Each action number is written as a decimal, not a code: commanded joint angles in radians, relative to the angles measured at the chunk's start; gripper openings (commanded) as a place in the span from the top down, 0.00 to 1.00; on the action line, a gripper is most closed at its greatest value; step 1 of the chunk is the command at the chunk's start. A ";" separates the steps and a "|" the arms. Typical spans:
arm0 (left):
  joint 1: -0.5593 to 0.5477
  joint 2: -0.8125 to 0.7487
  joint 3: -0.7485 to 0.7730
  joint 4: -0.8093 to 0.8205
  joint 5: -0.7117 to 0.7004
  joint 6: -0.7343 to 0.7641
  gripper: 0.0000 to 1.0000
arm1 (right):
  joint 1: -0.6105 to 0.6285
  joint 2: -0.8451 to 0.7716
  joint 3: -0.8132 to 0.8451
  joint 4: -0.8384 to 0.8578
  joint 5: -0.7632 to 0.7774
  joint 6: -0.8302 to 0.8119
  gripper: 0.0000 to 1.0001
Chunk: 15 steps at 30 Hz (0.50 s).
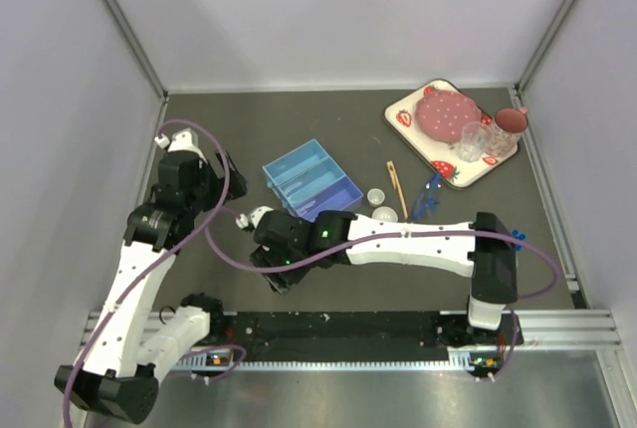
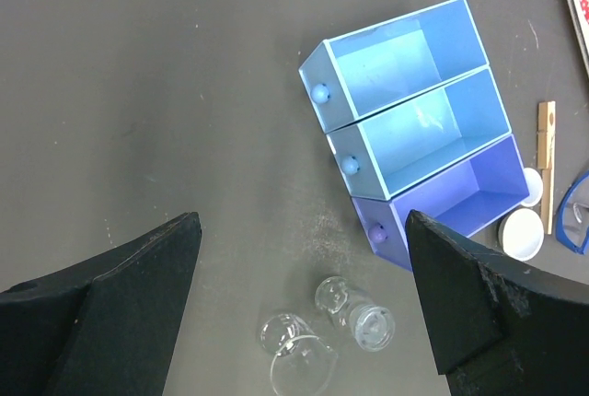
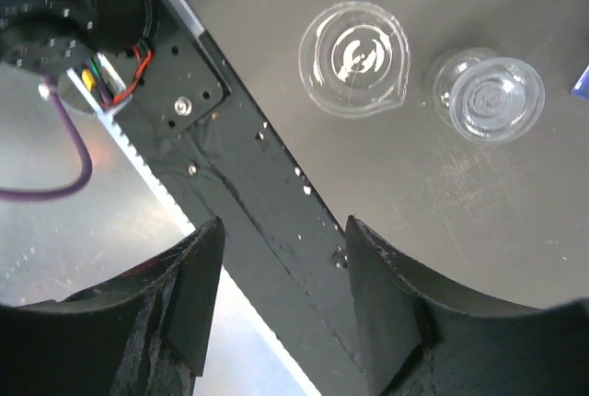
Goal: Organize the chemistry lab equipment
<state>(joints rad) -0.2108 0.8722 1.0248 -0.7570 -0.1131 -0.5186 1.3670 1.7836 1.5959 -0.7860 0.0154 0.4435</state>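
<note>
**Supervisor:** Report the right tool (image 3: 283,238).

**Operator:** I read its jaws as apart, with nothing between them. It hangs over the grey bench top, short of the black rail (image 3: 267,193) at the near edge of the bench (image 3: 515,230).

**Supervisor:** Locate the work items.

**Operator:** Two pieces stand on the bench: the larger clear dish (image 3: 354,57) and the smaller clear dish (image 3: 492,97), just beside it but not touching. Both lie ahead of the right tool, past its fingertips and toward the right of that wrist view. Neither sits between the jaws.

**Supervisor:** Long axis?

**Operator:** None that I need to align. I look down into both mouths, so each stands upright and presents a round outline. The larger dish has a pouring lip, which faces roughly toward the smaller dish.

**Supervisor:** Left tool (image 2: 302,226)?

**Operator:** Jaws wide apart and empty. The same two dishes show low in its view, on the near side of the blue bins (image 2: 414,138).

**Supervisor:** Which arm is nearer?

**Operator:** In my judgement, the right. The dishes appear larger in its view. The coming move calls for an advance forward, centring one dish between the jaws before descent.
</note>
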 commanded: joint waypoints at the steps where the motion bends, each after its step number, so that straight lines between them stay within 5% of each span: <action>1: 0.008 -0.042 -0.029 0.015 0.009 0.025 0.02 | 0.009 0.055 0.016 0.085 0.054 0.098 0.46; 7: 0.016 -0.067 -0.055 0.013 0.007 0.037 0.02 | 0.004 0.080 0.009 0.083 0.202 0.130 0.42; 15: 0.025 -0.068 -0.071 0.008 -0.002 0.051 0.02 | -0.013 -0.101 -0.125 0.064 0.325 0.123 0.33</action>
<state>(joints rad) -0.1951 0.8177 0.9680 -0.7643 -0.1097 -0.4862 1.3590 1.8244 1.5082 -0.7242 0.2417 0.5545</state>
